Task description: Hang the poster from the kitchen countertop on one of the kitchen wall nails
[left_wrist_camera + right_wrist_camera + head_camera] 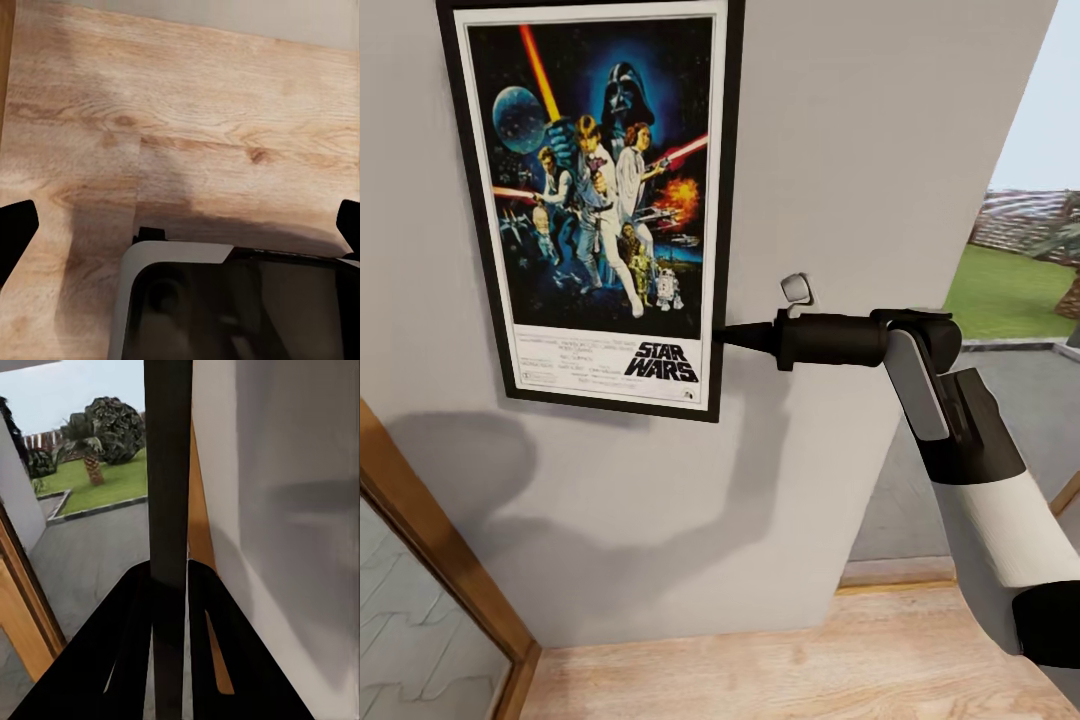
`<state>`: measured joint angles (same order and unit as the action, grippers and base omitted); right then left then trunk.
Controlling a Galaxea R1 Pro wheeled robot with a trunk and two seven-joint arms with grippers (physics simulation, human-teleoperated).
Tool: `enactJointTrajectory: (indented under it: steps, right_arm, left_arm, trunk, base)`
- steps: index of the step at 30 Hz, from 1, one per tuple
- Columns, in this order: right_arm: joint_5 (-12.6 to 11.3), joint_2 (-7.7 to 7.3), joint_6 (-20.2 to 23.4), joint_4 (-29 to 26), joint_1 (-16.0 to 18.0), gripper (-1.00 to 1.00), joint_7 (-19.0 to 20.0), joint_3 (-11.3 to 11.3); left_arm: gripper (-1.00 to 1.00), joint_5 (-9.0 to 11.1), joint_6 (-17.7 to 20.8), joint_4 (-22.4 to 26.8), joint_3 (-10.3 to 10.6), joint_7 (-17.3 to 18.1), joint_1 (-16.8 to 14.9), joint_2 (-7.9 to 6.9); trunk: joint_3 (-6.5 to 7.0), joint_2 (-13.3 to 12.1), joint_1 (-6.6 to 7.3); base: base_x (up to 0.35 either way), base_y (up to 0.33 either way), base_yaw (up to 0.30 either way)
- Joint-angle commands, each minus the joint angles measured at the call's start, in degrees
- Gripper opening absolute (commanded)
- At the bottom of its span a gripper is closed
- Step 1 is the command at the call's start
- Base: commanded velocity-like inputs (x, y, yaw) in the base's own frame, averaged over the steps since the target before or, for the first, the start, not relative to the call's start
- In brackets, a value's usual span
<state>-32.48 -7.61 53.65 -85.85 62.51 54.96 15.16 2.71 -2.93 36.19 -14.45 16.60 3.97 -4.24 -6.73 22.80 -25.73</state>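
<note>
Gripping poster [595, 195] (wall-flat) — right gripper [722, 335]

Bright even light; soft arm shadow on wall [840, 200]; renders slightly soft, right wrist view blurry.

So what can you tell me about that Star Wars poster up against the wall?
The poster is a thin upright rectangle with a black frame, a white border and dark blue artwork of figures, lightsabers and a helmeted face, with the title printed near the bottom. It lies flat against the grey wall, tilted slightly. The right gripper is shut on its lower right edge; in the right wrist view the dark edge runs between the fingers.
</note>
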Motion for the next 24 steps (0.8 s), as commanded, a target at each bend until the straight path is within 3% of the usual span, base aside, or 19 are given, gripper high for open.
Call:
enactJointTrajectory:
  steps: [1,24]
  right_arm:
    - [-0.3,-0.03,0.32,-0.01,0.07,-1.0,0.06,0.04]
    - [-0.3,-0.03,0.32,0.0,0.07,-1.0,0.06,0.02]
  left_arm:
    - [1.0,0.28,0.03,0.04,-0.14,0.36,-0.01,0.02]
    - [1.0,0.28,0.01,0.1,-0.14,0.36,0.0,0.01]
  trunk:
    - [-0.11,0.12,-0.05]
    - [-0.11,0.12,-0.05]
  base:
    - [0.129,0.0,0.0]
    - [0.012,0.0,0.0]
